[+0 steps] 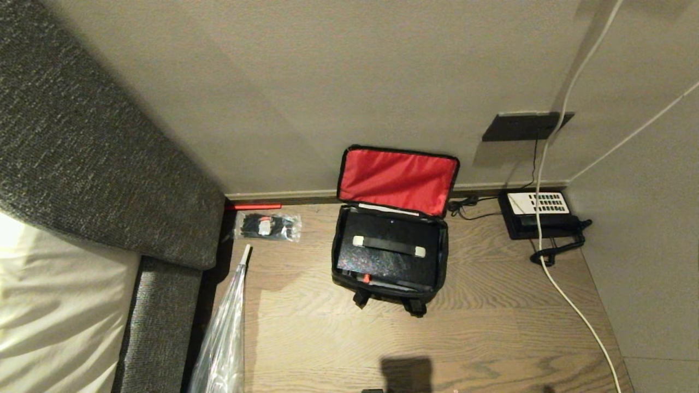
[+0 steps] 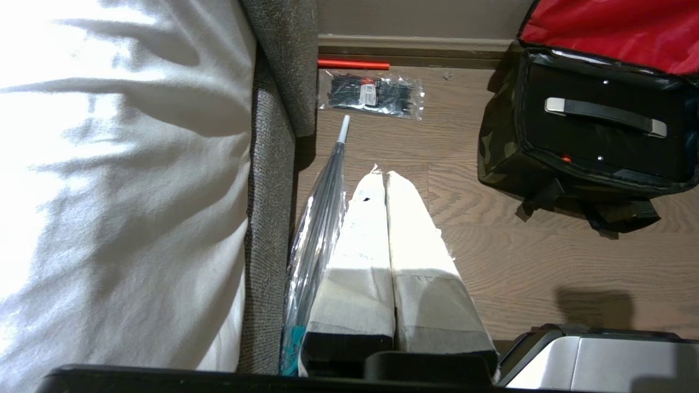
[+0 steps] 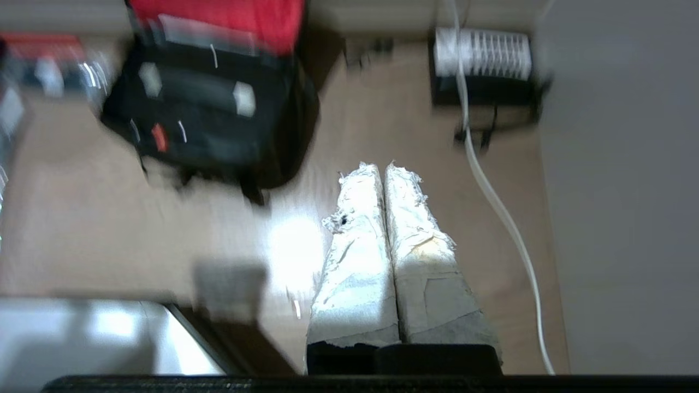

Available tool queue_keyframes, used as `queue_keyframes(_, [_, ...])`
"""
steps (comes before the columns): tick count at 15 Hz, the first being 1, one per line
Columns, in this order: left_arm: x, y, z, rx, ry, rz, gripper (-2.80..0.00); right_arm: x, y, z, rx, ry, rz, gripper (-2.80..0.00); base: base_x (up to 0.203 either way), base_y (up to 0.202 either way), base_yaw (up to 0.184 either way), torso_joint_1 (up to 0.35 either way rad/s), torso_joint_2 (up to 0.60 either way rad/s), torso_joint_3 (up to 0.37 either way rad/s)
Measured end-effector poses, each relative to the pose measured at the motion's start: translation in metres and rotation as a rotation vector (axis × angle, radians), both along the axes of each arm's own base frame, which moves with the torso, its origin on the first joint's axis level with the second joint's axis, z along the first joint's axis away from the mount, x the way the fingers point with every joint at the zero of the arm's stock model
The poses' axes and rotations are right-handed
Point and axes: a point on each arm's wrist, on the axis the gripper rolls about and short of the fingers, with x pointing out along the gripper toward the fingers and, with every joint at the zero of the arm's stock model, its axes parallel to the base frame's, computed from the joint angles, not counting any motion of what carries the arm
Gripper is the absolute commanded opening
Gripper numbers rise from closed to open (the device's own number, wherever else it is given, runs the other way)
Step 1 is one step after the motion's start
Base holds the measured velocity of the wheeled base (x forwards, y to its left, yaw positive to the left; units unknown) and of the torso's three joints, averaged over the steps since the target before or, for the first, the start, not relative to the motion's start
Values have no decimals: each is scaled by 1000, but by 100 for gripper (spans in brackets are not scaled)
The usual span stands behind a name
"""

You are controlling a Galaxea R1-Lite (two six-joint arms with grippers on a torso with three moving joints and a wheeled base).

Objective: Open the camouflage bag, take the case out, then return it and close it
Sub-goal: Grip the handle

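Bag (image 1: 389, 256) open on floor, case (image 1: 389, 248) inside, handle running left-right.
Right pincer (image 3: 382, 169) nearer, case ahead to its left; left pincer (image 2: 381, 177) likewise pressed together, empty.

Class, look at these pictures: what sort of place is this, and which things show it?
Probably a hotel bedroom corner: white bedding beside a grey upholstered headboard, a black corded telephone on the wood floor, and an open camouflage bag.
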Motion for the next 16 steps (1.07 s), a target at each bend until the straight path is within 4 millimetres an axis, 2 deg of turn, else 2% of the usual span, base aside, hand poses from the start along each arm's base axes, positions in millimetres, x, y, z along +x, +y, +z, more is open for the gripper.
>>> queue_keyframes(2, [0,0,0,0,0,0,-280,-21,0,36,13,-44,16,-280,0,0,0,0,0,0])
queue_keyframes(4, [0,0,0,1,0,0,-280,-59,2,75,18,-73,72,-280,0,0,0,0,0,0])
queue_keyframes(6, [0,0,0,1,0,0,-280,-85,4,82,24,35,165,-280,0,0,0,0,0,0])
queue_keyframes(8, [0,0,0,1,0,0,-280,-86,5,87,44,218,222,-280,0,0,0,0,0,0])
queue_keyframes(9, [0,0,0,1,0,0,-280,-77,5,99,51,276,228,-280,0,0,0,0,0,0])
queue_keyframes(10, [0,0,0,0,0,0,-280,-60,5,117,52,321,229,-280,0,0,0,0,0,0])
queue_keyframes(12, [0,0,0,1,0,0,-280,0,5,154,32,429,216,-280,0,0,0,0,0,0])
queue_keyframes(14, [0,0,0,0,0,0,-280,86,4,180,-32,513,211,-280,0,0,0,0,0,0])
queue_keyframes(16, [0,0,0,0,0,0,-280,176,7,185,-119,547,230,-280,0,0,0,0,0,0])
